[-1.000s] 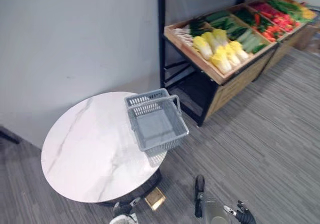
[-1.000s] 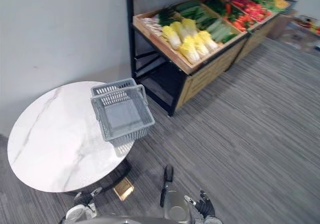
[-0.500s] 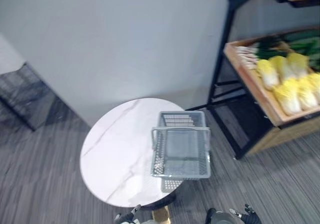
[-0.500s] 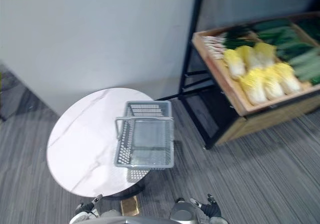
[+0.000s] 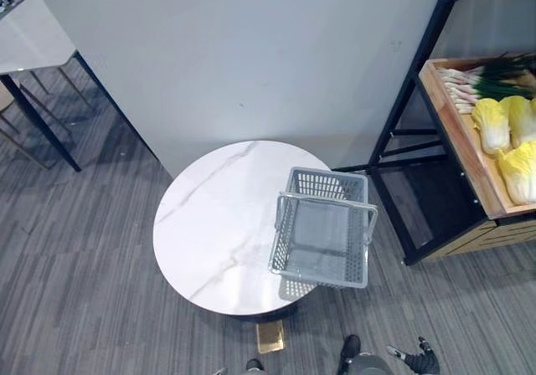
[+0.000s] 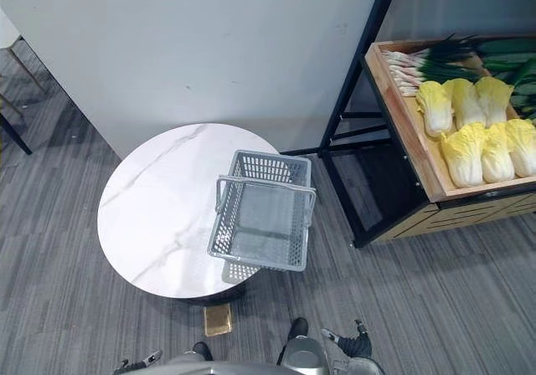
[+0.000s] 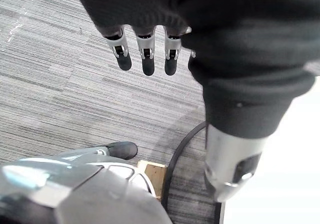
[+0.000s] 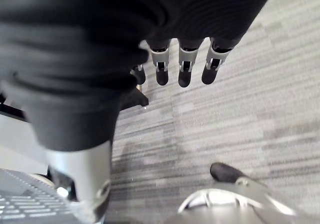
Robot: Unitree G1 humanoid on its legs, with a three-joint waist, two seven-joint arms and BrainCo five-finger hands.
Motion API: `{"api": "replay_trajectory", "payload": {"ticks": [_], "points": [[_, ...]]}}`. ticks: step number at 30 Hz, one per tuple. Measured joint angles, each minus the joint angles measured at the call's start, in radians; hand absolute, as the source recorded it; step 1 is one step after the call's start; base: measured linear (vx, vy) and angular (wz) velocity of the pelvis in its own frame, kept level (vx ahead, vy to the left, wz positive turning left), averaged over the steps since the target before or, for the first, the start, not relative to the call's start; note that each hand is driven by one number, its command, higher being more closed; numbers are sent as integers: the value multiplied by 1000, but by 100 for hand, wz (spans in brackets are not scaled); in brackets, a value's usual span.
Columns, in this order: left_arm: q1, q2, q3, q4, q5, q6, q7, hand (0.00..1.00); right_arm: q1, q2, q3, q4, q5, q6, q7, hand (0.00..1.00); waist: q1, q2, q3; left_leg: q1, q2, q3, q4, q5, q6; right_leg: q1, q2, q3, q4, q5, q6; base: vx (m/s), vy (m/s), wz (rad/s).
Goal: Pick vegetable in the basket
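Observation:
An empty grey plastic basket [image 5: 322,239] with its handle up sits on the right edge of a round white marble table [image 5: 218,224], partly overhanging it. Vegetables lie in a wooden shelf bin [image 6: 404,120] at the right: yellow-white cabbages [image 6: 469,132] and green onions [image 6: 423,61]. Both hands hang low over the grey carpet, far from the basket and the shelf. My left hand [image 7: 146,48] has straight fingers and holds nothing. My right hand [image 8: 184,60] is also straight-fingered and empty, and it shows at the bottom of the right eye view [image 6: 358,341].
A black metal frame [image 5: 410,99] carries the vegetable shelf, right of the table. A grey wall stands behind the table. Another white table [image 5: 25,36] on thin legs stands at the far left. A gold base [image 5: 270,336] shows under the round table.
The camera has swung, so the table and basket sit more centred and less of the shelf shows. The basket stays on the table. Both hands stay low and empty.

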Motion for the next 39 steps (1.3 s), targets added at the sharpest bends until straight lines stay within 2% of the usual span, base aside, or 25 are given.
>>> {"api": "replay_trajectory", "payload": {"ticks": [3, 5, 6, 7, 8, 10, 12, 14, 15, 16, 22, 24, 27, 28, 31, 39], "points": [[0, 44, -1, -3, 29, 11, -19, 0, -46, -38, -35, -95, -69, 8, -44, 0, 17, -38, 15, -5, -8, 14, -6, 3, 4, -28, -8, 26, 21, 0, 6, -123, -17, -20], [0, 76, -10, -25, 38, 17, -25, 0, -92, -111, -43, -231, -103, 7, -49, 0, 25, -64, 19, -32, -15, 28, -6, 3, 4, -59, -19, 46, 20, 6, 16, -112, 7, -6], [0, 81, -13, -35, 38, 20, -27, 0, -107, -130, -42, -275, -111, 7, -55, 0, 25, -68, 20, -41, -18, 28, -7, 4, 5, -68, -22, 50, 16, 6, 16, -110, 18, -1], [-2, 92, -28, -51, 37, 31, -34, 0, -141, -175, -22, -392, -120, 10, -60, 0, 25, -77, 23, -66, -29, 31, -7, 5, 13, -95, -24, 79, 12, 7, 18, -66, 13, -1], [-2, 94, -32, -54, 36, 34, -37, 0, -148, -184, -15, -411, -127, 12, -59, 0, 25, -78, 24, -69, -31, 31, -7, 6, 15, -98, -24, 84, 11, 7, 19, -53, 15, -4], [-9, 112, -47, -58, 34, 50, -43, 0, -202, -232, 36, -547, -168, 32, -50, 0, 27, -90, 30, -93, -40, 33, -6, 9, 25, -116, -24, 109, -3, 18, 35, 0, 0, 0], [-17, 123, -47, -58, 28, 61, -42, 0, -241, -247, 72, -612, -218, 37, -33, 0, 41, -103, 37, -96, -46, 35, -5, 9, 26, -124, -23, 140, -1, 30, 52, 54, 16, 1], [-29, 128, -46, -61, 27, 73, -42, 0, -266, -266, 105, -665, -225, 40, -10, 0, 49, -109, 40, -102, -50, 32, 0, 7, 29, -126, -23, 147, -1, 35, 50, 87, 13, 8], [-33, 129, -45, -72, 26, 78, -41, 0, -296, -281, 133, -698, -224, 40, 13, 0, 53, -113, 42, -105, -52, 30, 0, 8, 33, -127, -21, 148, -1, 50, 33, 84, 3, 9], [-34, 129, -45, -79, 26, 78, -41, 0, -327, -294, 157, -724, -223, 35, 37, 0, 60, -114, 42, -106, -52, 28, 0, 7, 34, -127, -20, 155, -1, 52, 32, 103, 5, 8], [-36, 129, -35, -97, 38, 71, -41, 0, -459, -347, 280, -739, -218, 9, 184, 0, 78, -111, 61, -122, -28, 4, 80, -51, 41, -123, -13, 156, 33, 68, 11, 104, 16, 8], [-43, 128, -31, -96, 38, 70, -41, 0, -494, -364, 319, -723, -225, 3, 204, 0, 83, -113, 70, -133, -25, -1, 102, -63, 47, -124, -15, 157, 33, 79, 3, 30, 30, 10], [-50, 128, -29, -98, 39, 64, -42, 0, -556, -376, 358, -647, -227, 8, 226, 0, 90, -111, 87, -148, -30, -22, 129, -77, 58, -119, -28, 156, 33, 82, 4, 2, 45, 15], [-50, 128, -26, -102, 39, 56, -43, 0, -582, -376, 377, -606, -227, 11, 233, 0, 102, -109, 90, -155, -30, -26, 138, -81, 58, -120, -36, 153, 33, 83, 6, -23, 23, 12], [-50, 126, -27, -117, 39, 47, -44, 0, -631, -376, 385, -514, -238, 18, 249, 0, 112, -101, 110, -175, -36, -45, 153, -81, 59, -123, -47, 141, 35, 86, 10, -31, 23, 17], [-39, 101, -45, -116, 40, 35, -51, 0, -670, -402, 407, -413, -255, 31, 268, 0, 110, -83, 135, -214, -43, -56, 166, -70, 67, -152, -58, 128, 35, 86, 11, -59, -9, 2]]}}
